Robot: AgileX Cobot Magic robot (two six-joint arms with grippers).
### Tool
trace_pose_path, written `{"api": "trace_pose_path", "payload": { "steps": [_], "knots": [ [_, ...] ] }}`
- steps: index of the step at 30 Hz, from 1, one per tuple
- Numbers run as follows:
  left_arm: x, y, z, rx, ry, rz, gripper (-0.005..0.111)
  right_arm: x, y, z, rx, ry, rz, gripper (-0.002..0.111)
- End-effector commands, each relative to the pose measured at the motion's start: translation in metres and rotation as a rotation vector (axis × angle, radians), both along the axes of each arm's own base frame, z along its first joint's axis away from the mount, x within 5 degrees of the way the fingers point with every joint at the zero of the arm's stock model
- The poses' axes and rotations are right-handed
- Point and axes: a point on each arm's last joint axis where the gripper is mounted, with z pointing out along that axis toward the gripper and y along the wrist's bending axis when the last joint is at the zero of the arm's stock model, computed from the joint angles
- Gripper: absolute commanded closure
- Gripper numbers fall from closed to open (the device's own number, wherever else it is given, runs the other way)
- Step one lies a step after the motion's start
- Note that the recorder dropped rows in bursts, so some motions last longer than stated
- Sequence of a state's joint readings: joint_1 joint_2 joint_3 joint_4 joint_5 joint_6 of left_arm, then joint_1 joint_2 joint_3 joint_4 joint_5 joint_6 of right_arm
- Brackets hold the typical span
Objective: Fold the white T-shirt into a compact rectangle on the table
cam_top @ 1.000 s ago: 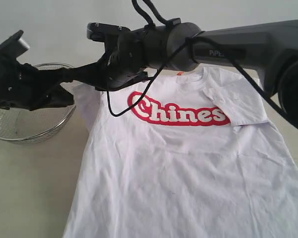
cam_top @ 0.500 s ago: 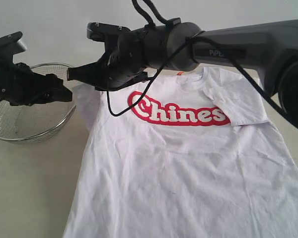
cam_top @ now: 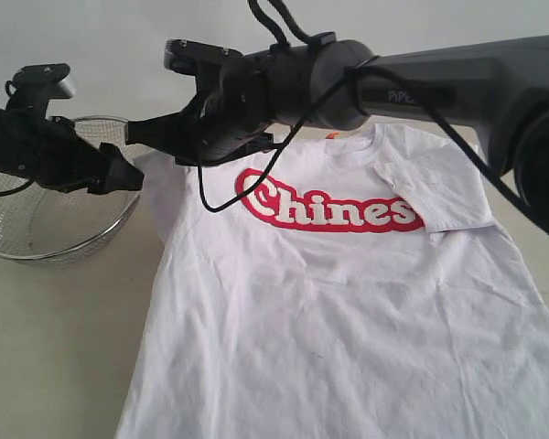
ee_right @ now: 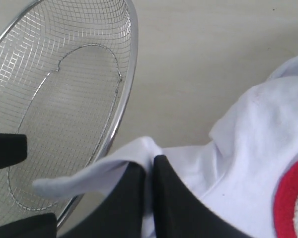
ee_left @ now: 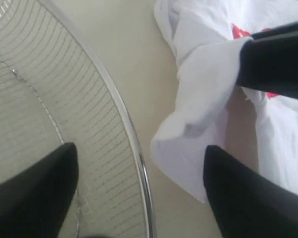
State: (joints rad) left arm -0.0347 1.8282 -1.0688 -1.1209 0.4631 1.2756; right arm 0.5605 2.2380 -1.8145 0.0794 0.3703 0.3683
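While the white T-shirt (cam_top: 329, 302) lies face-up on the counter (cam_top: 64, 347), the right gripper (ee_right: 150, 166) clamps its far-left sleeve (ee_right: 89, 181), seemingly to fold it inward. The left gripper (ee_left: 139, 148) hovers, jaws apart, beside the basket (cam_top: 37, 249).

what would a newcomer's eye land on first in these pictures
First, the white T-shirt spread on the table, its red band of lettering across the chest. Next, the dark right arm reaching across the top of the exterior view, its right pincer shut on the shirt's sleeve beside the wire-mesh basket at the left. The left pincer hangs open above the basket's rim.
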Motion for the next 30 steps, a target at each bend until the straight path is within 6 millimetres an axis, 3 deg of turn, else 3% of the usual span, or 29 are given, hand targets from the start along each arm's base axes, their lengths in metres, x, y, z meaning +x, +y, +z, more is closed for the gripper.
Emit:
{"api": "trace_pose_path", "payload": {
  "steps": [1, 8, 13, 18, 25, 27, 30],
  "knots": [
    [0.004, -0.001, 0.004, 0.027, -0.072, -0.075, 0.04, 0.001, -0.001, 0.011, 0.043, -0.026, -0.015, 0.108],
    [0.005, -0.008, 0.005, 0.016, -0.165, -0.191, 0.042, 0.001, -0.001, 0.011, 0.045, -0.026, -0.015, 0.108],
    [0.008, -0.009, -0.011, 0.019, -0.142, -0.216, 0.069, 0.001, -0.001, 0.011, 0.046, -0.028, -0.015, 0.108],
    [0.013, -0.01, -0.006, -0.037, -0.181, -0.165, 0.102, 0.002, -0.001, 0.012, 0.057, -0.029, -0.018, 0.108],
    [0.013, -0.01, -0.006, -0.03, -0.197, -0.166, 0.102, 0.0, -0.001, 0.01, 0.052, -0.009, -0.017, 0.108],
    [0.013, -0.01, -0.006, -0.03, -0.197, -0.166, 0.102, -0.001, -0.001, 0.009, 0.027, -0.007, 0.003, 0.1],
    [0.014, -0.01, -0.006, -0.027, -0.197, -0.163, 0.102, -0.002, -0.002, 0.007, 0.007, 0.013, 0.012, 0.072]
  ]
}}
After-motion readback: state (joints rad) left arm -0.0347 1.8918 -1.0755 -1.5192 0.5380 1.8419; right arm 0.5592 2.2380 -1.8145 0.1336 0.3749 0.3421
